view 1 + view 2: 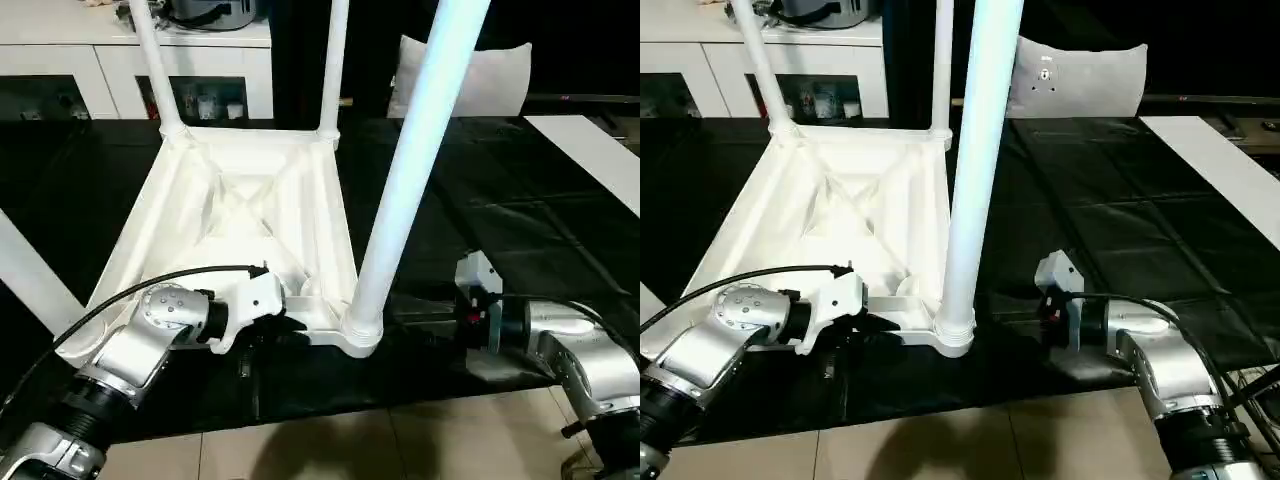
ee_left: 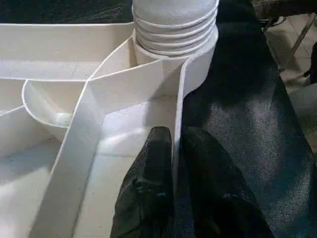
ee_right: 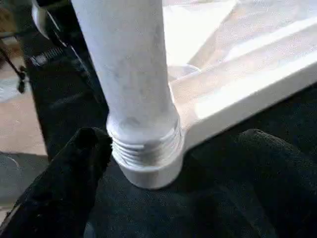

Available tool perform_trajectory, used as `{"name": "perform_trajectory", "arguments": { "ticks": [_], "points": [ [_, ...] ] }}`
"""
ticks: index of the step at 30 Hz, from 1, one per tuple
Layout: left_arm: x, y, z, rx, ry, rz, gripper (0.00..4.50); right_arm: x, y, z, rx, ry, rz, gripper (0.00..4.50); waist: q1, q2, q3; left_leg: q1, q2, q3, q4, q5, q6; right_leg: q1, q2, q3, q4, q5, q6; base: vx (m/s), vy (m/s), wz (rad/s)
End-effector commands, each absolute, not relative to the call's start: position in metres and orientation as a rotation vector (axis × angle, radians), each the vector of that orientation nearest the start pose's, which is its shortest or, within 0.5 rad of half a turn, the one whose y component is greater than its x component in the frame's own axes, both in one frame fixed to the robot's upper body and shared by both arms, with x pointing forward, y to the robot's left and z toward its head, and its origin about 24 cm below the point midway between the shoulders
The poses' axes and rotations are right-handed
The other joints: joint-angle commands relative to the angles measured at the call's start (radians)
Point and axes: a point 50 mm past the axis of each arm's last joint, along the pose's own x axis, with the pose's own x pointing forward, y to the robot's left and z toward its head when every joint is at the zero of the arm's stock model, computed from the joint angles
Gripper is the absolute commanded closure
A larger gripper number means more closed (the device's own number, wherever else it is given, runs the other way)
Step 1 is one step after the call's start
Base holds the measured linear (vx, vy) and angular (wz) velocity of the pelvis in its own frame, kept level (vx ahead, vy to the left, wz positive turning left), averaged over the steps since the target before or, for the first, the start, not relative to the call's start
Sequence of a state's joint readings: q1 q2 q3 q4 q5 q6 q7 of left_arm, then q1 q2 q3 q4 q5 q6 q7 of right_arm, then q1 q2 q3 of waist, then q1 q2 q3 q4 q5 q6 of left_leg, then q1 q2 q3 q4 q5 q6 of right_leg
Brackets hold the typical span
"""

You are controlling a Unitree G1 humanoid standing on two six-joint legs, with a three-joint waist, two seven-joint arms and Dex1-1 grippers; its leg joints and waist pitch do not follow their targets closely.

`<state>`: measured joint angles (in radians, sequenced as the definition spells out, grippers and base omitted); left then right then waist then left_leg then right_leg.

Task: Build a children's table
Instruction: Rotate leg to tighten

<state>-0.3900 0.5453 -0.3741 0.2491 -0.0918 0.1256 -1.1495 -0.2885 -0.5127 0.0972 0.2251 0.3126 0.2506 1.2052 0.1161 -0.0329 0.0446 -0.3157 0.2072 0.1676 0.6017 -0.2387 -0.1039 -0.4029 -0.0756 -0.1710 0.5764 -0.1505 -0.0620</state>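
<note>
Left wrist view, left claw [image 2: 176, 148] pinching table rim [image 2: 179, 104]

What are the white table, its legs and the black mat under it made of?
Table top: likely moulded white plastic, smooth with a slight shine, thin ribs underneath. Legs: the same glossy white plastic by the look, with screw threads at the base. Black mat: perhaps woven cloth or plastic sheet, faintly shiny and creased.

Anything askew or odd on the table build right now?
Near-right leg leans in the head views, and its thread rings still show above the socket, so it looks not fully screwed in. Near-left socket holds a leg.
</note>
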Motion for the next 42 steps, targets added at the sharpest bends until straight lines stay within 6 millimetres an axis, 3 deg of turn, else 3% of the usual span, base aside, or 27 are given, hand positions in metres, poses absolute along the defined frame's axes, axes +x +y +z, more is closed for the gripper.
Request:
{"name": "perform_trajectory", "arguments": {
  "ticks": [1, 3, 5, 12, 18, 21, 22, 26, 32, 36, 39, 40, 42],
  "points": [
    [0.272, 0.149, 0.047, 0.465, 0.447, -1.404, 4.25, 0.275, -0.183, 0.073, -0.089, 0.291, 1.247, 0.0, 0.008, 0.01, -0.063, -0.018, 0.027, -0.01, -0.069, -0.093, 0.071, 0.069, -0.081, 0.064, -0.084, -0.413, 0.005, 0.0, 0.0, 0.0],
    [0.271, 0.148, 0.046, 0.461, 0.448, -1.409, 4.28, 0.274, -0.182, 0.073, -0.086, 0.298, 1.272, 0.0, 0.008, 0.008, -0.063, -0.018, 0.027, -0.01, -0.069, -0.089, 0.072, 0.069, -0.082, 0.065, -0.083, -0.407, 0.001, 0.0, 0.0, 0.0],
    [0.27, 0.148, 0.046, 0.458, 0.45, -1.414, 4.49, 0.272, -0.179, 0.073, -0.066, 0.307, 1.311, 0.33, 0.007, 0.01, -0.065, -0.019, 0.028, -0.01, -0.068, -0.08, 0.075, 0.07, -0.082, 0.066, -0.077, -0.382, -0.014, 0.0, 0.0, 0.0],
    [0.269, 0.147, 0.044, 0.471, 0.458, -1.425, 4.5, 0.281, -0.168, 0.071, -0.071, 0.32, 1.349, 0.83, 0.006, 0.012, -0.066, -0.019, 0.031, -0.01, -0.068, -0.06, 0.074, 0.071, -0.084, 0.071, -0.067, -0.33, -0.055, 0.0, 0.0, 0.0],
    [0.269, 0.145, 0.043, 0.47, 0.457, -1.43, 4.5, 0.288, -0.157, 0.07, -0.051, 0.337, 1.407, 1.43, 0.006, 0.012, -0.068, -0.018, 0.035, -0.01, -0.068, -0.056, 0.071, 0.071, -0.087, 0.073, -0.062, -0.327, -0.067, 0.0, 0.0, 0.0],
    [0.269, 0.146, 0.043, 0.472, 0.459, -1.429, 4.5, 0.29, -0.154, 0.069, -0.041, 0.355, 1.433, 1.72, 0.006, 0.005, -0.068, -0.018, 0.036, -0.009, -0.067, -0.043, 0.073, 0.071, -0.087, 0.076, -0.058, -0.308, -0.071, 0.0, 0.0, 0.0],
    [0.269, 0.146, 0.043, 0.472, 0.459, -1.428, 4.5, 0.29, -0.154, 0.069, -0.042, 0.356, 1.436, 1.72, 0.007, 0.008, -0.068, -0.019, 0.035, -0.008, -0.067, -0.043, 0.074, 0.071, -0.088, 0.076, -0.058, -0.309, -0.073, 0.0, 0.0, 0.0],
    [0.27, 0.148, 0.044, 0.474, 0.46, -1.413, 4.5, 0.292, -0.152, 0.068, -0.026, 0.377, 1.471, 2.1, 0.006, 0.002, -0.067, -0.021, 0.034, -0.007, -0.067, -0.043, 0.077, 0.072, -0.088, 0.077, -0.059, -0.321, -0.069, 0.0, 0.0, 0.0],
    [0.269, 0.148, 0.042, 0.449, 0.476, -1.388, 4.5, 0.291, -0.15, 0.068, 0.011, 0.364, 1.465, 2.42, 0.007, 0.008, -0.067, -0.019, 0.035, -0.008, -0.067, -0.042, 0.073, 0.071, -0.088, 0.076, -0.059, -0.327, -0.062, 0.0, 0.0, 0.0],
    [0.271, 0.145, 0.044, 0.402, 0.485, -1.35, 4.5, 0.287, -0.145, 0.066, 0.021, 0.36, 1.455, 2.48, 0.005, 0.007, -0.066, -0.019, 0.034, -0.007, -0.068, -0.047, 0.067, 0.072, -0.088, 0.076, -0.062, -0.338, -0.058, 0.0, 0.0, 0.0],
    [0.275, 0.136, 0.045, 0.357, 0.482, -1.289, 4.5, 0.284, -0.137, 0.058, 0.009, 0.375, 1.386, 2.5, 0.005, 0.009, -0.065, -0.018, 0.034, -0.008, -0.069, -0.049, 0.061, 0.07, -0.088, 0.076, -0.065, -0.347, -0.053, 0.0, 0.0, 0.0],
    [0.28, 0.125, 0.047, 0.327, 0.467, -1.234, 4.5, 0.293, -0.132, 0.053, 0.004, 0.378, 1.245, 2.5, -0.001, 0.005, -0.063, -0.019, 0.029, -0.007, -0.069, -0.068, 0.052, 0.071, -0.087, 0.073, -0.073, -0.391, -0.035, 0.0, 0.0, 0.0],
    [0.284, 0.118, 0.048, 0.305, 0.455, -1.194, 4.5, 0.3, -0.129, 0.051, 0.003, 0.377, 1.142, 2.52, -0.01, 0.005, -0.058, -0.017, 0.019, -0.006, -0.066, -0.092, 0.034, 0.068, -0.084, 0.062, -0.088, -0.473, -0.001, 0.0, 0.0, 0.0]
  ]
}}
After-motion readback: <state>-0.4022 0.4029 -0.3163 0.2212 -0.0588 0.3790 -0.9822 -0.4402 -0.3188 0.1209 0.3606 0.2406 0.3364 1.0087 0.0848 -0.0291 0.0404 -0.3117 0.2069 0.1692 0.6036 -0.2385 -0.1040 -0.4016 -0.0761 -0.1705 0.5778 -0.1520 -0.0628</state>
